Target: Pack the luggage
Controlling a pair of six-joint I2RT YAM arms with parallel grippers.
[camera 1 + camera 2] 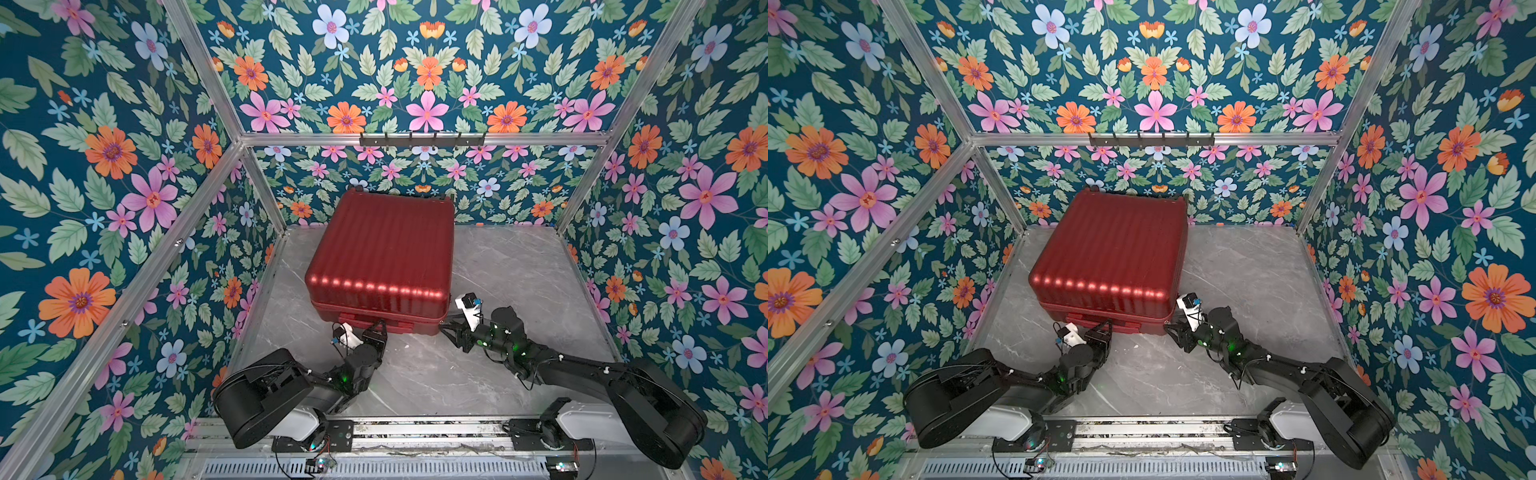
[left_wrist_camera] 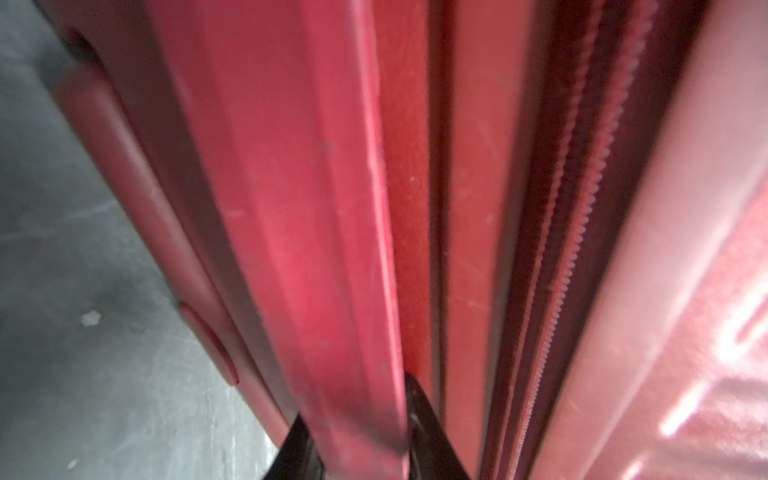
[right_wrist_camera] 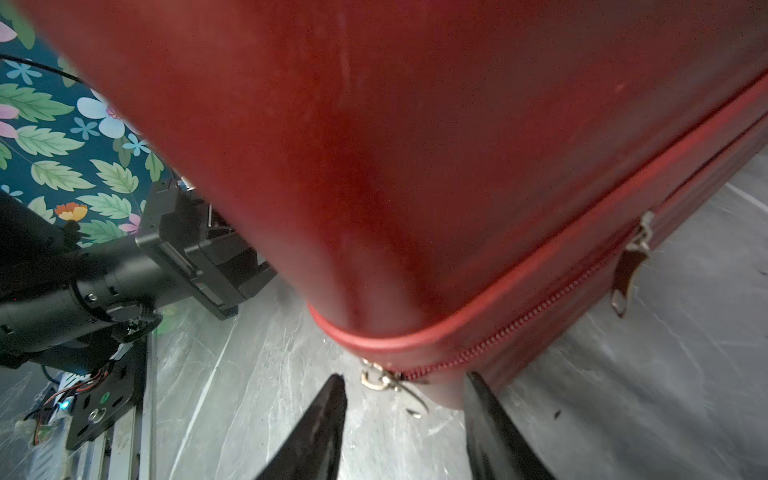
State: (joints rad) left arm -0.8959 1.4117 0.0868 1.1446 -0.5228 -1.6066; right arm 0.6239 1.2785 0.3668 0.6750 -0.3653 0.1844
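Luggage (image 1: 382,249) lay flat on the grey surface (image 1: 519,270), lid down, ribbed shell up. Its back end was near the floral rear wall (image 1: 424,170), and it sat a bit left of middle in both top views.

My left hand (image 1: 376,327) was at the luggage's front side, low, close to the surface. In the left wrist view my fingers (image 2: 415,407) sat either side of a red handle (image 2: 332,291) and pressed on it, so the hand was clamped on the handle. The zip (image 2: 582,249) ran alongside the handle. That view was blurry up close, so I got no finer detail.

My right hand (image 1: 448,330) was at the luggage's front right corner, also low by the surface. In the right wrist view its fingers (image 3: 328,419) were apart and gripped nothing. A metal zip pull (image 3: 382,380) hung at the corner, between the fingertips. I couldn't tell if either finger touched it. One finger lay just beside the corner shell, and I couldn't tell whether they were in contact. A second pull (image 3: 629,257), with a brown tab, hung farther along the zip on the side. My left arm (image 3: 124,270) showed past the corner in that view.
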